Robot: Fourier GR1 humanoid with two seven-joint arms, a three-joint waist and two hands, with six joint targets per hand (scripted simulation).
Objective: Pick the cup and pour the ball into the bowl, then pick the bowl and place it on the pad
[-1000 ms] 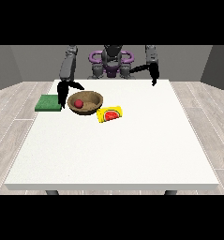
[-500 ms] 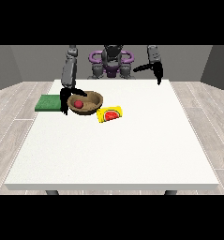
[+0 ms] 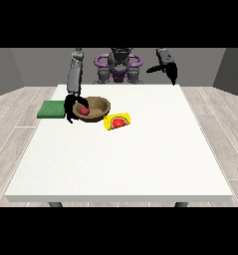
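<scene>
A brown bowl (image 3: pixel 97 104) stands on the white table (image 3: pixel 125 159) at the back left, with a red ball (image 3: pixel 83 110) inside it. The yellow cup (image 3: pixel 118 121) with a watermelon picture lies on its side just right of the bowl. A green pad (image 3: pixel 52 109) lies at the table's left edge, left of the bowl. The hand at the view's left (image 3: pixel 71 106) is at the bowl's left rim, its fingers curled about the rim. The hand at the view's right (image 3: pixel 171 71) hangs raised over the table's back right, holding nothing; how its fingers lie does not show.
The robot's purple and grey body (image 3: pixel 118 67) stands behind the table's far edge. White tabletop stretches across the front and right.
The hand at the view's left has come down onto the bowl's left rim. The hand at the view's right has lifted and swung outward.
</scene>
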